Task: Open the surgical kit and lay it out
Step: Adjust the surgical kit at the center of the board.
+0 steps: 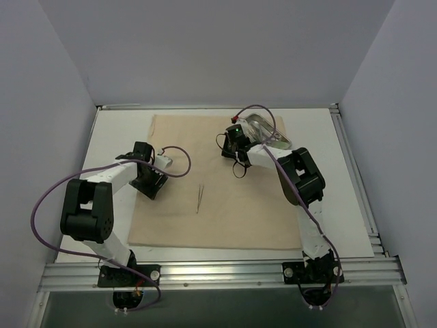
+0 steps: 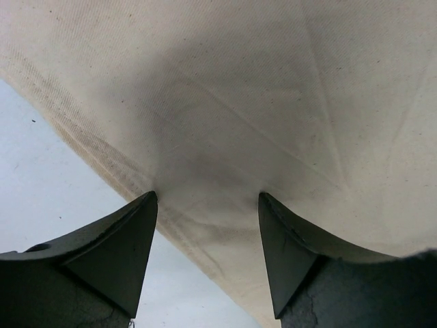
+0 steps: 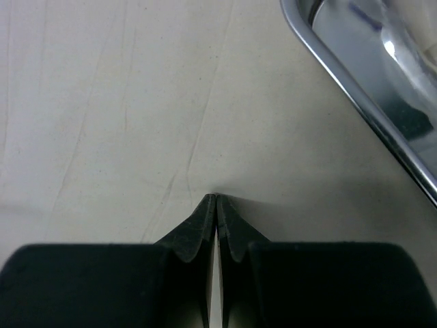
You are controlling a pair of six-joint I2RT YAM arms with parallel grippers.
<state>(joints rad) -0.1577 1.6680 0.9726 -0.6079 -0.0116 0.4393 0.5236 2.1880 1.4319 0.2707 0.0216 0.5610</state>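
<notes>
The surgical kit's beige cloth wrap [image 1: 225, 205] lies spread flat on the white table. Its shiny steel tray [image 1: 268, 130] sits on the cloth's far right corner, and in the right wrist view the tray's rim [image 3: 355, 102] runs across the upper right. Thin metal tweezers [image 1: 200, 198] lie on the cloth near its middle. My left gripper [image 1: 151, 186] is low over the cloth's left edge. It is open [image 2: 206, 198], with bare cloth [image 2: 273, 102] between its fingertips. My right gripper [image 1: 231, 150] is just left of the tray, shut [image 3: 216, 198], its tips resting on the cloth [image 3: 136, 102] with nothing seen between them.
White table [image 1: 119, 137] shows beside the cloth on the left, and also in the left wrist view [image 2: 54, 191]. Grey walls enclose three sides. A metal rail [image 1: 218, 273] runs along the near edge. Purple cables loop from both arms.
</notes>
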